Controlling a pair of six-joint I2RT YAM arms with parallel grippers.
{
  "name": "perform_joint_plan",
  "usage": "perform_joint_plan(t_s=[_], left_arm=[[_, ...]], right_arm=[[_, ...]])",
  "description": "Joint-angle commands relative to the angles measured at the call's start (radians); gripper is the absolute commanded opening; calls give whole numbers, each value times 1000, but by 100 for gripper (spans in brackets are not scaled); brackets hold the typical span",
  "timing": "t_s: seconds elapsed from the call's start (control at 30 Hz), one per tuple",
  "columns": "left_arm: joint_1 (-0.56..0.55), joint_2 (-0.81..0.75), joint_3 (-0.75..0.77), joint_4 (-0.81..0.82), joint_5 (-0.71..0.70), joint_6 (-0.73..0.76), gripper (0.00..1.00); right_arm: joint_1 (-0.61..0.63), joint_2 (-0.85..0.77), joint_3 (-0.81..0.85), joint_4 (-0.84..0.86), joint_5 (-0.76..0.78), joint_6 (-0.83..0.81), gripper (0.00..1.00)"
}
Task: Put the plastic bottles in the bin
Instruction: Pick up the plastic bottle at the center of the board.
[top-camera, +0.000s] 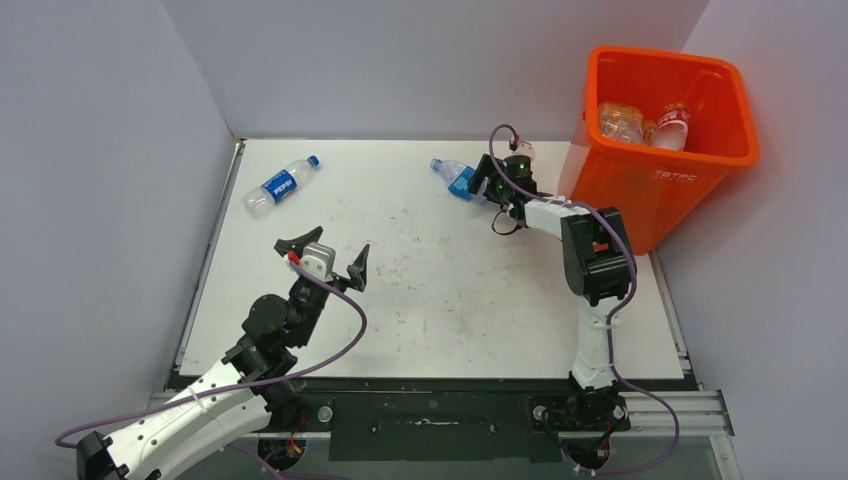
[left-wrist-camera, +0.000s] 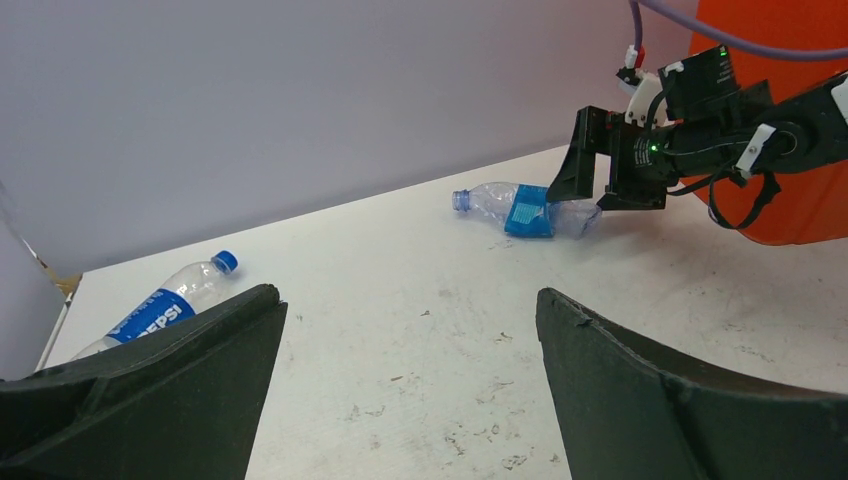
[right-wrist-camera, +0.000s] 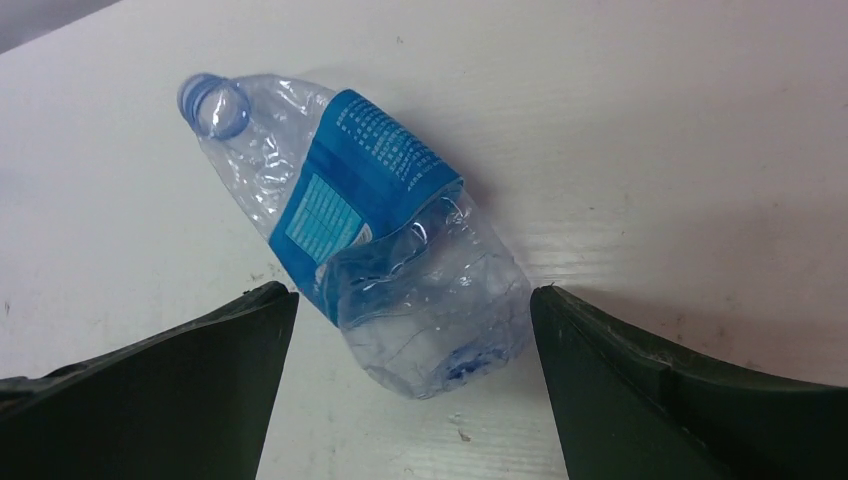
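Right hand (top-camera: 483, 186), fingers apart, straddles the crushed blue-label bottle (right-wrist-camera: 370, 240) on the counter (top-camera: 440, 300) near the orange bin (top-camera: 650, 190), apparently lining up a grab; left hand (top-camera: 325, 262) gapes empty, short of the Pepsi bottle (top-camera: 282, 185).

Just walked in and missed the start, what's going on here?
A two-armed robot is filling the orange bin, which already holds some bottles. The right gripper is open around a crushed blue-labelled bottle lying on the table, not gripping it. The left gripper hangs open and empty. A Pepsi bottle lies far left.
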Motion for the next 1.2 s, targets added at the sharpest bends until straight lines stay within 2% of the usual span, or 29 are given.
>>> perform_joint_plan(t_s=[0.0,0.23,0.53,0.7,0.87,1.07,1.17], left_arm=[[-3,4,34,14,8,16,96],[1,5,35,15,18,20,96],[3,0,37,7,28,17,96],[4,4,40,3,39,15,96],[3,1,41,-2,40,16,96],[4,0,42,-2,42,15,96],[5,0,43,-3,44,16,96]], right_arm=[[-5,37,60,81,-55,24,90],[11,19,-49,164,-87,76,90],[57,10,-100,143,-89,45,90],[95,11,-55,51,-73,-14,91],[99,51,20,-66,-26,-43,98],[103,81,48,-129,-13,-73,58],[104,77,45,-138,-5,-81,42]])
